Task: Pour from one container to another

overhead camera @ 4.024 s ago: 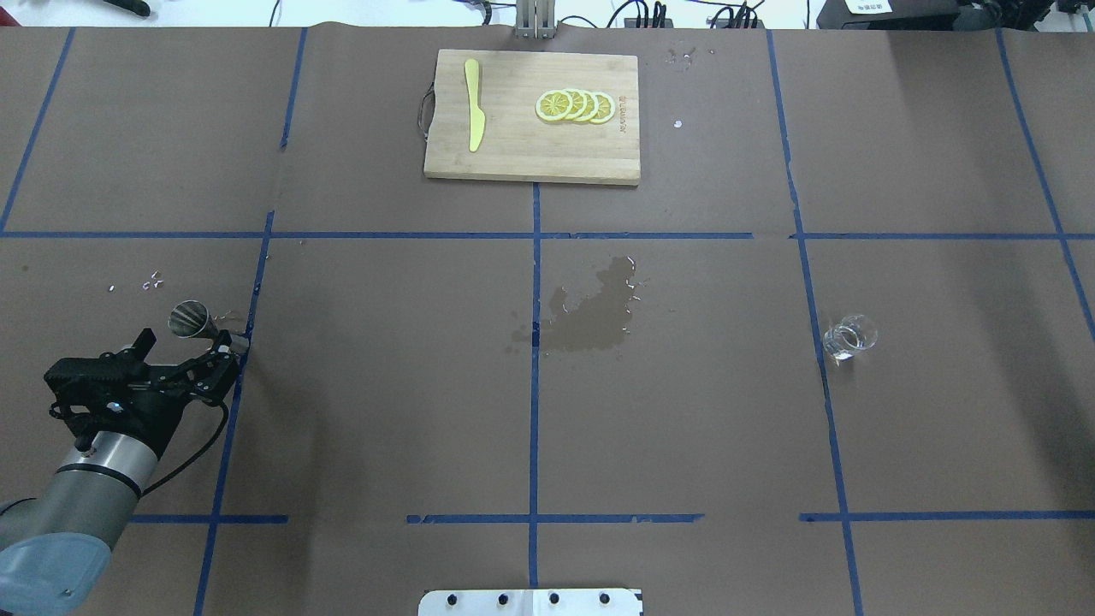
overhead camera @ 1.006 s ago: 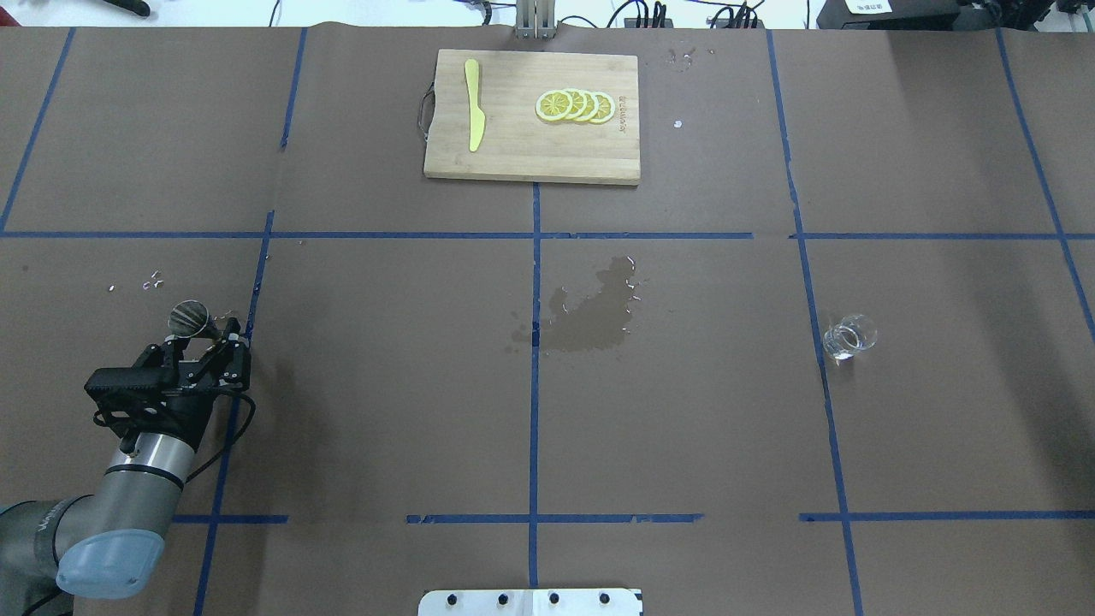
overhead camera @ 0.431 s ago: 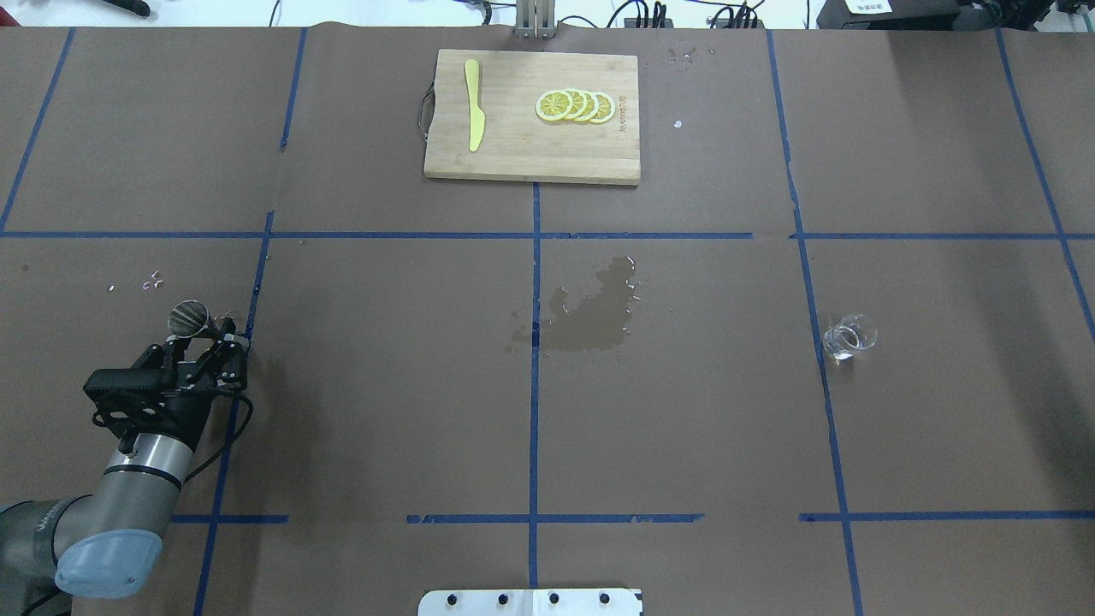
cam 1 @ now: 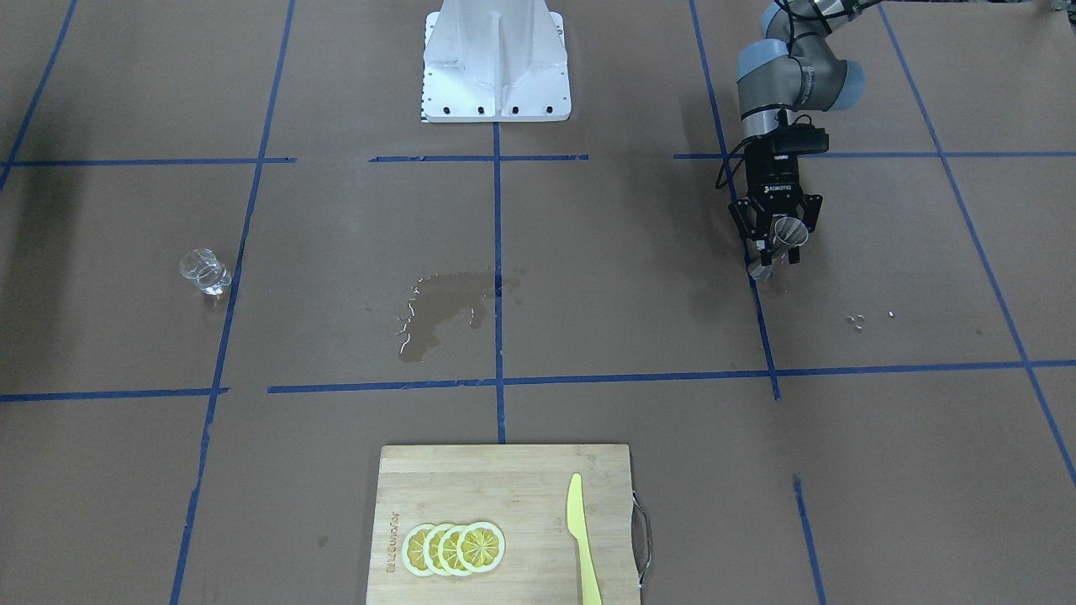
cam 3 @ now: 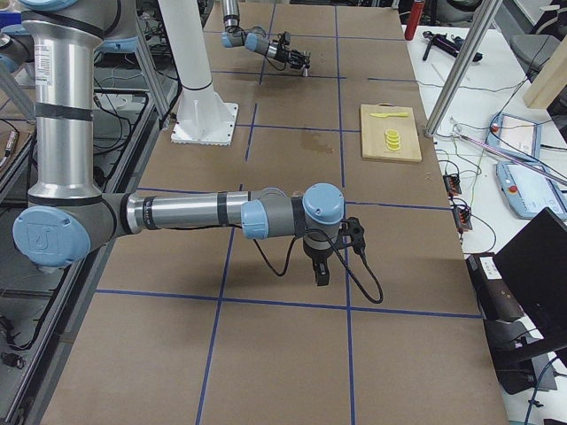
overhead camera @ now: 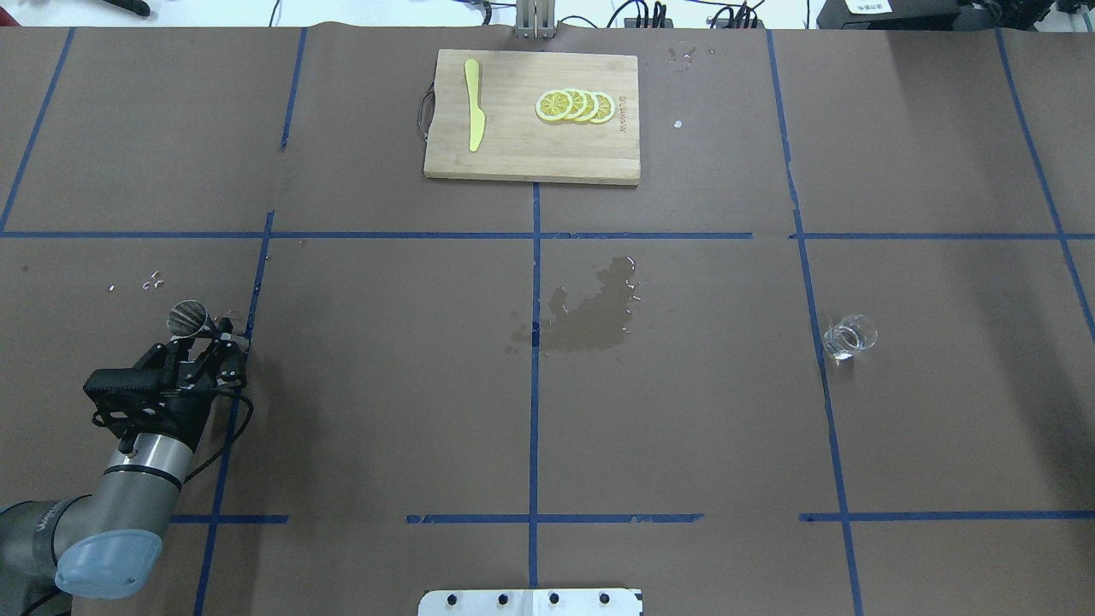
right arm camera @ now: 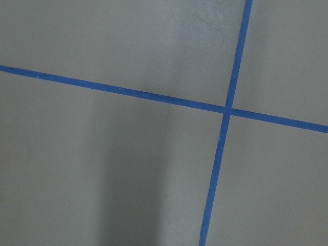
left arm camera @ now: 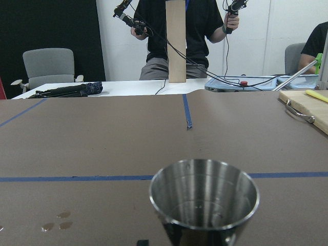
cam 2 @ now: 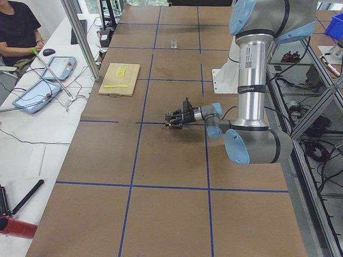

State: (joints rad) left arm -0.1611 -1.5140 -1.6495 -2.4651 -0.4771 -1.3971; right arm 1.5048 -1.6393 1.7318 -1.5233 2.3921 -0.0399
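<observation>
Step, seemingly: grasping the jigger, left claw spread astride it, unclamped; next calls for closing on its waist; right claw, state cannot be told.

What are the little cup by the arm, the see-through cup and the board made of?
Jigger: metal, likely stainless steel. It is grey and shiny, with reflections inside the bowl.
Cup: looks like clear glass, though clear plastic is possible. It is fully see-through, with bright glints.
Board: wood, perhaps bamboo. It is pale tan and matte, with straight grain strips.
</observation>
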